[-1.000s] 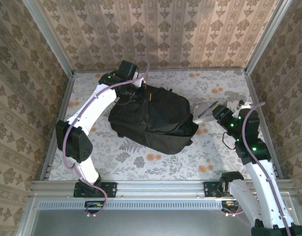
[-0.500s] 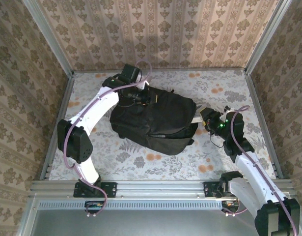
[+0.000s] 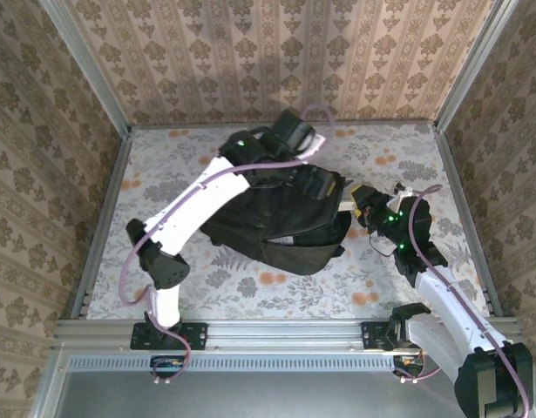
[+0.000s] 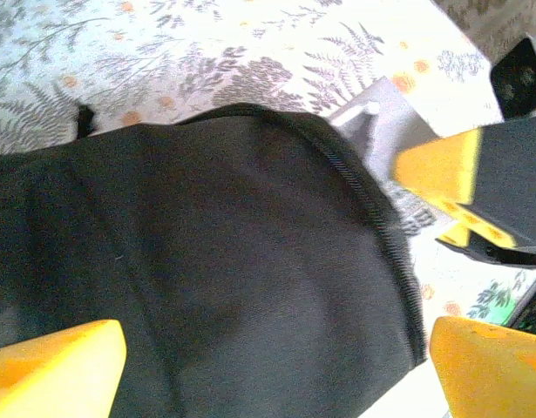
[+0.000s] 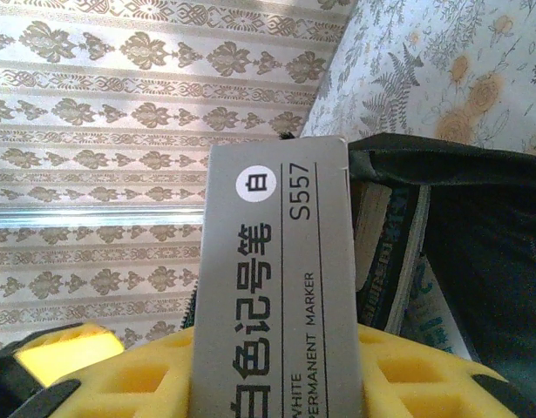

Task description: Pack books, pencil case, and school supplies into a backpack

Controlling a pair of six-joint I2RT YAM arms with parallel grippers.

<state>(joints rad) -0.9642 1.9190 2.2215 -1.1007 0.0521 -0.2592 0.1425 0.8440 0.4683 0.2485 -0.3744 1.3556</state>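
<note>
Legible marker box (image 5: 272, 261), right-wrist view

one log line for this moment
left gripper: open above large black fabric backpack | right gripper: shut on grey cardboard marker box at backpack opening

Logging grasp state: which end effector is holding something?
The right end effector, clamped on a grey permanent-marker box; the left end effector hangs open over the black backpack.

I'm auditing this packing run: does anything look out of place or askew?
Nothing looks spilled or damaged. One thing stands out: the grey marker box, clamped in the right gripper, is at the open mouth of the backpack, not yet inside.
</note>
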